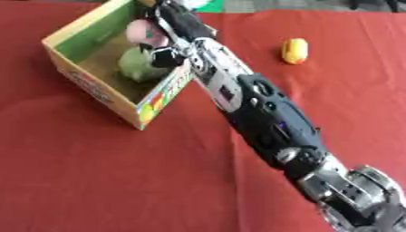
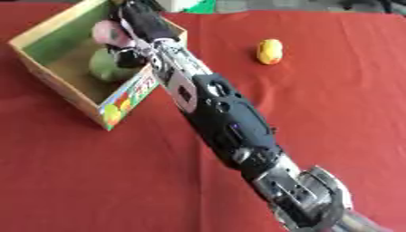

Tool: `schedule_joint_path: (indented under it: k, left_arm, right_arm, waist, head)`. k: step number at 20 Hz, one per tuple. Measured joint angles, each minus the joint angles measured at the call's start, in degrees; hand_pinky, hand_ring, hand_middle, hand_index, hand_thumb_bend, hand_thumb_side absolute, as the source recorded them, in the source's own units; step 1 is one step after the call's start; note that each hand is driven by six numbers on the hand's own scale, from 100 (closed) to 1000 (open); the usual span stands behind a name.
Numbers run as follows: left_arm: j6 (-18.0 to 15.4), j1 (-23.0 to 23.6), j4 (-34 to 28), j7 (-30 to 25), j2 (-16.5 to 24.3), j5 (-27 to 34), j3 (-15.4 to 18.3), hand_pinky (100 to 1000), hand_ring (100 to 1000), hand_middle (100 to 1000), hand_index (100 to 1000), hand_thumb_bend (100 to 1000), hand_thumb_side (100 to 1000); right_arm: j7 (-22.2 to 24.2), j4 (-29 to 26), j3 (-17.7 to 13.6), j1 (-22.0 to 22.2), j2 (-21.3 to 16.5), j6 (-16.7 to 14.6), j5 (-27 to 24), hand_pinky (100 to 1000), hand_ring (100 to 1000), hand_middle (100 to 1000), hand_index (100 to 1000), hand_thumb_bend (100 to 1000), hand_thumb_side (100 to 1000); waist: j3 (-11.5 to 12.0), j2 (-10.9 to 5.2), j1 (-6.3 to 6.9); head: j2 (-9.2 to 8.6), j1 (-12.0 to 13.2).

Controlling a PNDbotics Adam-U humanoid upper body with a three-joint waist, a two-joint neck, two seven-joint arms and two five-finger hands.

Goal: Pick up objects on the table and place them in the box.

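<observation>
Desk (image 1: 95, 181): red cloth. Box (image 1: 79, 77): yellow outside with a multicoloured fruit print, green inside. Contents: a pink object (image 1: 142, 31) and a green object (image 1: 139, 63). Loose object (image 1: 294, 50): yellow. Arm (image 1: 269, 113): black and silver.

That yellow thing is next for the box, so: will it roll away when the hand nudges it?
The yellow object looks rounded and oval, so it may well roll or skid on the red cloth. It seems small, probably light. Its smooth-looking surface could slip from fingers; closing around it from above seems safer.
</observation>
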Motion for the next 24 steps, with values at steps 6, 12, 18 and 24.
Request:
schedule_joint_path:
  k: [6,12,18,24]
  left_arm:
    - [0.1,0.2,0.0,0.0,0.0,0.0,0.0,627,773,772,850,517,1000]
    - [0.2,0.4,0.0,-0.2,0.0,0.0,0.0,627,774,772,849,517,1000]
    - [0.2,0.8,0.0,-0.2,0.0,-0.1,0.0,627,774,772,849,516,1000]
    - [0.5,1.3,0.0,-0.4,0.0,-0.4,0.0,626,774,771,848,507,1000]
  right_arm:
    - [4.5,1.7,-0.2,-0.5,0.2,-4.3,3.8,850,1000,880,936,100,712]
    - [10.4,1.9,-1.2,-1.6,-0.9,-9.3,6.0,917,1000,957,987,277,1000]
    - [12.1,0.3,-3.0,-3.1,-3.9,-11.0,5.6,943,1000,968,1000,323,1000]
    - [12.2,-3.6,-4.2,-3.9,-7.0,-10.5,1.8,942,1000,959,1000,319,1000]
  waist:
    - [0.0,-0.01,-0.01]
    - [0.0,-0.09,0.02]
    - [-0.1,-0.10,0.15]
    - [-0.6,-0.15,0.28]
  head:
    - [-0.39,-0.1]
    - [-0.39,0.4]
    - [-0.39,1.2]
    - [-0.44,1.7]
